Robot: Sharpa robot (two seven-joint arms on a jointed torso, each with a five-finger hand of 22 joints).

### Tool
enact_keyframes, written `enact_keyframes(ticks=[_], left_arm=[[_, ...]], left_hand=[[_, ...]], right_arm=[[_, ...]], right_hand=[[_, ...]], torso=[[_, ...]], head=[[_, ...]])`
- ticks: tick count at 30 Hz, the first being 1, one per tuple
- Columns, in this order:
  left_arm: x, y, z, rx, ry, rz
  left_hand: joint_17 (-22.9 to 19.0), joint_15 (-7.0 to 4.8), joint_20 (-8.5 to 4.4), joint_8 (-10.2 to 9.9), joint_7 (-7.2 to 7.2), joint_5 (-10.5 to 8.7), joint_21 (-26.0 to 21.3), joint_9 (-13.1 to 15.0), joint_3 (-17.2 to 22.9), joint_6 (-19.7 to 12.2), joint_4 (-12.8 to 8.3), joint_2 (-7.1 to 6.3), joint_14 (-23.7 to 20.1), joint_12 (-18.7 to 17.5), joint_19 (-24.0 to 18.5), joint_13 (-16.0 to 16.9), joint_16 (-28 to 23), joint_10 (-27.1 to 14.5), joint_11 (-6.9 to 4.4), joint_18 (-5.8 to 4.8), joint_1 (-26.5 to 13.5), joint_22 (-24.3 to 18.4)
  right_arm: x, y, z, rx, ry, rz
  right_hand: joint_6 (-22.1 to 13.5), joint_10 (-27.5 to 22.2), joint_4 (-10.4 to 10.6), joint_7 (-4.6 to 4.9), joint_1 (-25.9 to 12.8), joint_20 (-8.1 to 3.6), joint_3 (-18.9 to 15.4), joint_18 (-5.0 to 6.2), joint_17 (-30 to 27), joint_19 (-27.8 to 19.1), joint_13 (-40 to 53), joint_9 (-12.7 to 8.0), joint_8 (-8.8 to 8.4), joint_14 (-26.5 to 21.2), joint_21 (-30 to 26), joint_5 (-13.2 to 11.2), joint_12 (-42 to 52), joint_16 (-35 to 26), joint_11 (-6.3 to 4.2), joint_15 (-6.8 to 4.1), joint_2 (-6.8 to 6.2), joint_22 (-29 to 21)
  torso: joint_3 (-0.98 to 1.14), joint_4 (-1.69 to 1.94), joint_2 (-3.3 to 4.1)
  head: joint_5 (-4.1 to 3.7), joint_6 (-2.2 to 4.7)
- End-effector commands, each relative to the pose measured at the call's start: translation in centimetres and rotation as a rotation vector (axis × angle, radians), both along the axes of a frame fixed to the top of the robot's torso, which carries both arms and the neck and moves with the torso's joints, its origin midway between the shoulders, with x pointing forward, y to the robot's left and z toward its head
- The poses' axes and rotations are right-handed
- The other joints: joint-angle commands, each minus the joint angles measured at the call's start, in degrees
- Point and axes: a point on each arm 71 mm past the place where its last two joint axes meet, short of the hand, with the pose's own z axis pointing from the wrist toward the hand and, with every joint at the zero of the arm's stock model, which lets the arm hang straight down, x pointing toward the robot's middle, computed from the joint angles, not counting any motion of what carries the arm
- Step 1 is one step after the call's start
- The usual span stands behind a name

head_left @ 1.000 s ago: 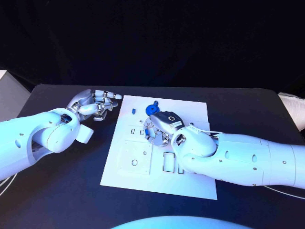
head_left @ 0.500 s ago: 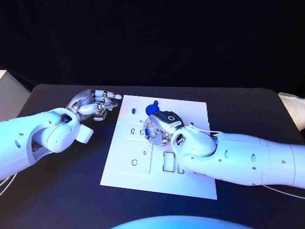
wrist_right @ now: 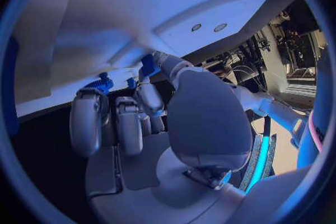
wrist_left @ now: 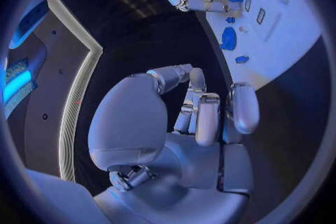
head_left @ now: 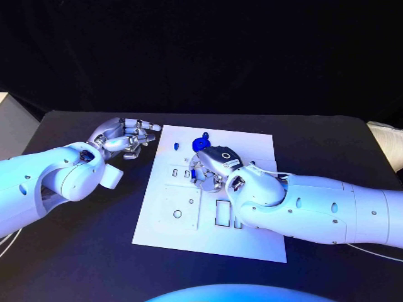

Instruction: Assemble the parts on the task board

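Over the task board (head_left: 170, 220), right hand (head_left: 211, 167) pinching blue part (head_left: 194, 175), left hand (head_left: 121, 138) curled, holding nothing

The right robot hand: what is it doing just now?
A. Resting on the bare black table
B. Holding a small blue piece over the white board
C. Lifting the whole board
B: the right robot hand pinches a small blue piece above the white board.

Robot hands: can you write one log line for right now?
right hand: pinches blue part over task board | left hand: curled, holds nothing, beside board
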Motion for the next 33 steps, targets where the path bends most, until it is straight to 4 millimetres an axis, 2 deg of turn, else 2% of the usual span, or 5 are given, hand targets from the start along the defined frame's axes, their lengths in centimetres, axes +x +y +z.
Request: enact_keyframes(ticks=[1, 20, 24, 28, 33], left_arm=[[-0.05, -0.23, 0.1, -0.004, -0.001, -0.02], [-0.06, -0.18, 0.1, -0.003, 0.0, -0.02], [-0.05, -0.17, 0.09, -0.003, 0.0, -0.02], [-0.06, -0.17, 0.08, -0.003, 0.001, -0.021], [-0.06, -0.17, 0.08, -0.003, 0.002, -0.022]], left_hand=[[6.6, 0.26, 0.3, 0.0, 0.39, -0.2, -0.1, 0.1, -0.3, 0.1, 0.1, 0.33, 2.7, -0.2, 0.1, -0.1, 0.1, 0.1, 0.39, -0.62, -0.2, 0.1], [6.6, 0.26, 0.3, 0.0, 0.39, -0.2, -0.1, 0.1, -0.3, 0.1, 0.1, 0.33, 2.7, -0.2, 0.1, -0.1, 0.1, 0.1, 0.39, -0.62, -0.2, 0.1], [6.6, 0.32, 0.35, 0.0, 0.44, -0.21, -0.1, 0.1, -0.5, 0.2, 0.1, 0.4, 2.7, -0.2, 0.1, -0.1, 0.1, 0.1, 0.45, -0.62, -0.2, 0.1], [6.6, 0.32, 0.35, 0.0, 0.44, -0.21, -0.1, 0.1, -0.5, 0.2, 0.1, 0.4, 2.7, -0.2, 0.1, -0.1, 0.1, 0.1, 0.45, -0.62, -0.2, 0.1], [6.6, 0.32, 0.35, 0.0, 0.44, -0.21, -0.1, 0.1, -0.5, 0.2, 0.1, 0.4, 2.7, -0.2, 0.1, -0.1, 0.1, 0.1, 0.45, -0.62, -0.2, 0.1]], right_arm=[[-0.04, 0.1, -0.01, -0.006, -0.002, 0.004], [0.0, 0.07, 0.06, 0.004, -0.01, 0.001], [0.0, 0.05, 0.09, 0.008, -0.013, 0.002], [0.02, 0.03, 0.13, 0.015, -0.017, 0.003], [0.03, 0.02, 0.18, 0.022, -0.021, 0.003]], right_hand=[[0.2, 0.4, 0.0, 0.03, -0.7, -0.59, -0.4, -0.49, 12.9, 1.2, 0.1, 0.1, 0.17, 5.4, -0.1, -0.3, 0.2, 0.0, -0.11, -0.44, 0.09, 9.1], [-0.5, 0.3, 0.7, 0.22, -1.1, -0.53, -1.3, -0.41, 12.8, 1.1, 0.0, -0.1, -0.25, 5.4, -0.6, -1.0, 0.0, 0.0, 0.04, -0.34, -0.23, 8.9], [-1.5, 0.1, 1.3, 0.46, -1.1, -0.37, -2.4, -0.35, 12.8, 0.9, -0.1, -0.3, -0.8, 5.3, -0.9, -2.6, -0.3, -0.1, 0.27, -0.14, -0.36, 8.8], [-3.2, -0.4, 2.7, 0.86, -0.6, -0.08, -5.3, -0.21, 12.7, 0.7, -0.5, -0.8, -1.86, 5.3, -1.8, -5.8, -1.0, -0.1, 0.67, 0.2, -0.28, 8.6], [-3.8, -0.7, 3.9, 1.08, 0.6, 0.12, -8.1, -0.14, 12.6, 0.6, -0.8, -1.1, -2.36, 5.3, -2.2, -6.6, -1.6, -0.2, 0.87, 0.4, 0.31, 8.4]], torso=[[-0.01, 0.0, 0.01], [-0.02, 0.0, 0.01], [0.0, -0.01, -0.01], [0.0, -0.01, 0.0], [0.01, 0.0, -0.02]], head=[[-0.02, -0.01], [-0.08, -0.11], [-0.1, -0.11], [-0.1, -0.11], [-0.13, -0.11]])
